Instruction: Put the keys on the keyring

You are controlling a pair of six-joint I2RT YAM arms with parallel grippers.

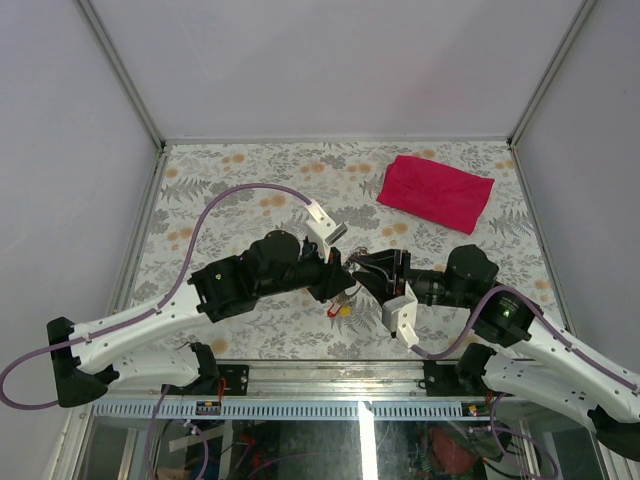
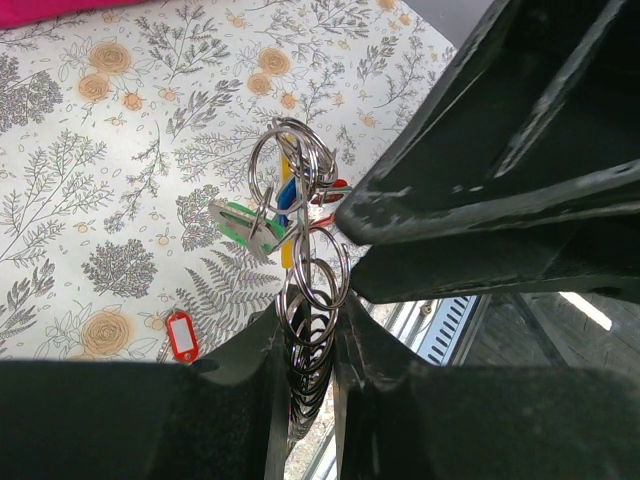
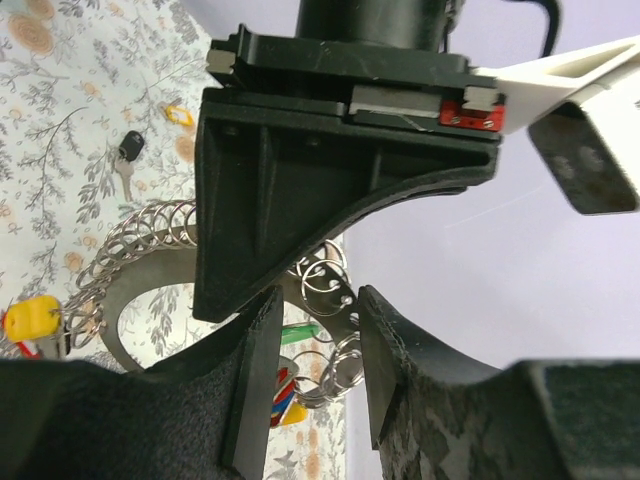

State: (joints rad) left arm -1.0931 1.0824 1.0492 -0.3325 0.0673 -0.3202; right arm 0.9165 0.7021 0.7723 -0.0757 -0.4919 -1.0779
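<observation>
2 grippers meet above the middle of the table (image 1: 250, 180), and the keyring (image 2: 290, 195) hangs in the air between them, clear of the surface. The left gripper (image 2: 310, 318) has its fingers pressed onto the strand of stacked silvery loops, so the bundle with its green tag (image 2: 243, 222) and blue and yellow tags stands out beyond the tips. The right gripper (image 3: 320, 310) has its fingers apart, with a few loops lying in the gap; whether either pad touches them I cannot tell. 1 red tag (image 2: 181, 335) lies loose on the table near the left fingers, and 1 black key (image 3: 128, 150) lies farther off; neither is on the ring yet. The ring looks light, and each loop is probably stiff, springy wire, but the strand as a whole should be floppy, likely to swing and twist when nudged, and bare metal will tend to slip between pads. The best hold is probably flat across 1 loop's rim, close to where a key must thread on, not on the dangling tags. The keys are tiny and lie flat, so the plastic tag, thicker and less slick, seems the place to pinch them.
</observation>
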